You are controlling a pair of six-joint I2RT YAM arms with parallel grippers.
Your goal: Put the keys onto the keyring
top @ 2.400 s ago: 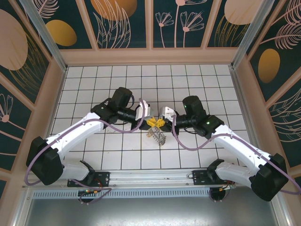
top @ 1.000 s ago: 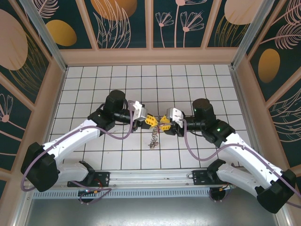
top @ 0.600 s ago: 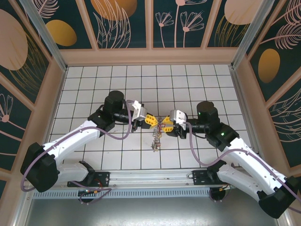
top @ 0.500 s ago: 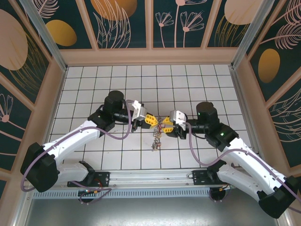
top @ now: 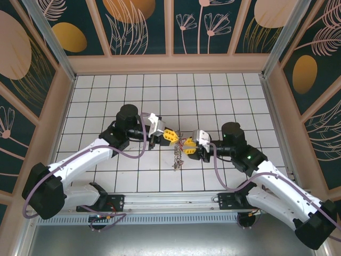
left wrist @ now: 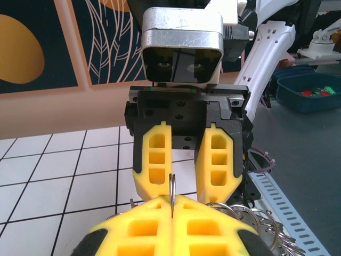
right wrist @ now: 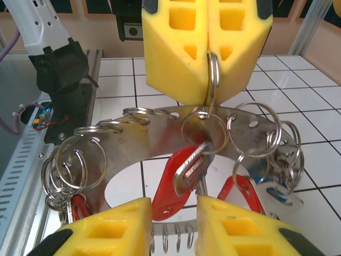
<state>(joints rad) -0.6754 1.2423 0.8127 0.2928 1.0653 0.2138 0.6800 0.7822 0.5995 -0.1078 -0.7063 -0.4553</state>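
Gripping the keyring [right wrist: 160, 140], left hand [right wrist: 208, 92] is closed; right hand [right wrist: 174, 216] is part open near red key [right wrist: 187, 164].

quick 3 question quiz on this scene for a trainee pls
1. True or false: the left hand is shut on a thin metal split ring.
2. The plastic-tagged metal key by the right hand's fingertips is: A red, B green, C black.
3. Fill in: the flat grey metal keyring hangs ___ the two hands.
Key: 1 true; 2 A; 3 between.
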